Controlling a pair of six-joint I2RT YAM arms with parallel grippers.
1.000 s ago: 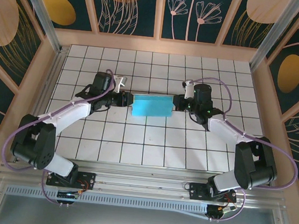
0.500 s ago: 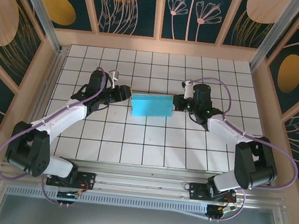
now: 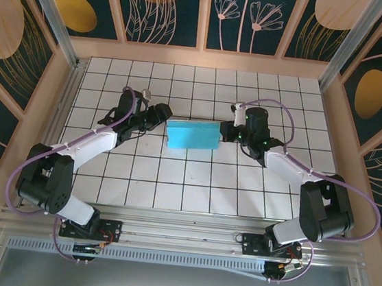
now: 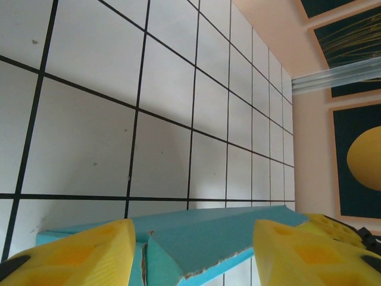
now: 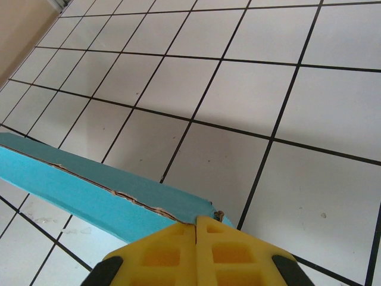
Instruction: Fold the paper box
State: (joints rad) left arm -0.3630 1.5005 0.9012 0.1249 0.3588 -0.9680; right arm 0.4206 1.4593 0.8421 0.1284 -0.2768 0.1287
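Your paper box [image 3: 193, 135] is held above the middle of the tiled tabletop [image 3: 173, 182], teal side up, with its long side running left to right between the two arms. It looks like a shallow folded shape held up off the tiles, not a loose sheet.

Your right tool [image 3: 227, 131] is right up against the box's right end. From the right wrist camera its yellow fingers [image 5: 161, 256] are pressed together, and the box's thin, slightly ragged edge runs straight into the seam between them. So that one is clamped on the card at that corner.

Your left tool [image 3: 162, 115] is at the box's left end, angled in from the far left. From the left wrist camera its two fingers stand well apart, one on each side, with the teal end of the box showing between them. I can't tell if either finger is actually touching the card, but it isn't gripping anything.
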